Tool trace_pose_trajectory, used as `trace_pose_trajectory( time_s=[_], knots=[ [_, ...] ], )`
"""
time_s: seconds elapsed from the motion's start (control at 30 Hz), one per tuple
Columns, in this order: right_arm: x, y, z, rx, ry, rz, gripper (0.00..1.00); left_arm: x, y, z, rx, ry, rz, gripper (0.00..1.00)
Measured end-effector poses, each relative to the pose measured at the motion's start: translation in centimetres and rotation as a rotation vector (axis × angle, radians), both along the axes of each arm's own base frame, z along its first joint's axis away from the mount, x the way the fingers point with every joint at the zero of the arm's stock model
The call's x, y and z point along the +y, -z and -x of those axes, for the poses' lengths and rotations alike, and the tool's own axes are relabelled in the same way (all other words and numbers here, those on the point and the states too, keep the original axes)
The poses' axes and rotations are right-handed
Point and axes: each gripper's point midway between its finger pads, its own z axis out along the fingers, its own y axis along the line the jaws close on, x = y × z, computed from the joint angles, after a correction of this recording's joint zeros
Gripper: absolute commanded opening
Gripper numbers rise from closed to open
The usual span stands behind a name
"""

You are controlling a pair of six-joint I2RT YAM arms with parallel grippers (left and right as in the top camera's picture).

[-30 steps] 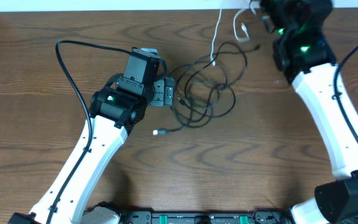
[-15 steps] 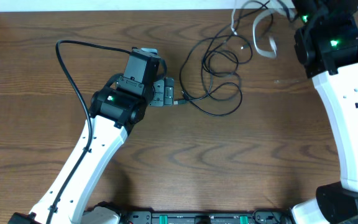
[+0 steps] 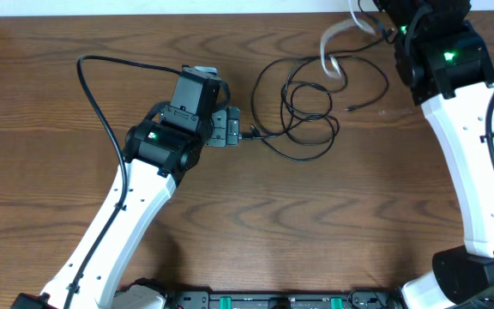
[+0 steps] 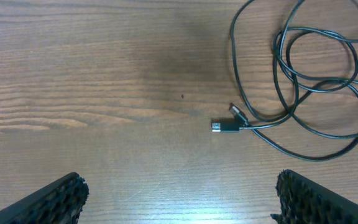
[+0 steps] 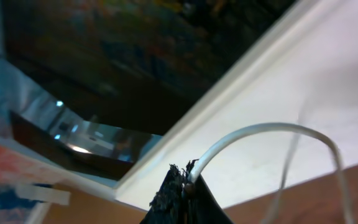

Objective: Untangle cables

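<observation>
At one o'clock on the table (image 3: 247, 249), close to the far edge, the white cable (image 3: 331, 53) hangs in a loop from the right gripper (image 5: 183, 194). Its jaws are pinched fully together on the cord, which arcs away toward three o'clock in the wrist view. The black cables (image 3: 305, 107) lie in loose loops just past the centre, also toward one o'clock. One plug (image 4: 225, 126) rests flat on the wood at three o'clock of the left gripper (image 3: 231, 129). That gripper is spread wide and holds nothing.

The main risk, as I judge it, is that the white loop crosses a black strand near its lower end. Whether they are hooked together or merely overlap cannot be told from above. If they are hooked, any further pull by the right arm drags the whole black heap along, since nothing anchors it. That would tighten the knot rather than free it.

A second risk is the thin grip: the cord sits at the very fingertips and could slide out under tension.

A third is the far edge, over which a freed cord could fall out of reach
</observation>
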Motion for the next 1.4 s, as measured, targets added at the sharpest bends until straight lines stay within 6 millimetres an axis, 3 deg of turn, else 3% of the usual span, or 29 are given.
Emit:
trace_pose_trajectory(
  time_s=[0.23, 0.43, 0.57, 0.73, 0.9, 1.07, 1.4],
  knots=[
    [0.7, -1.7, 0.3, -0.066, -0.014, -0.017, 0.01, 0.0, 0.0, 0.0, 0.000, 0.000, 0.000, 0.98],
    [-0.1, -1.3, 0.0, -0.082, 0.017, 0.059, 0.01, 0.0, 0.0, 0.0, 0.000, 0.000, 0.000, 0.98],
    [-1.9, -0.2, -0.6, -0.057, 0.065, 0.130, 0.01, 0.0, 0.0, 0.0, 0.000, 0.000, 0.000, 0.98],
    [-5.6, 1.5, -1.5, -0.004, 0.163, 0.216, 0.01, 0.0, 0.0, 0.0, 0.000, 0.000, 0.000, 0.98],
    [-12.2, 4.0, -2.2, 0.097, 0.314, 0.326, 0.01, 0.0, 0.0, 0.0, 0.000, 0.000, 0.000, 0.98],
    [-20.0, 6.0, -1.8, 0.200, 0.476, 0.372, 0.01, 0.0, 0.0, 0.0, 0.000, 0.000, 0.000, 0.98],
    [-34.7, 8.4, 2.1, 0.368, 0.757, 0.406, 0.01, 0.0, 0.0, 0.0, 0.000, 0.000, 0.000, 0.98]
  ],
)
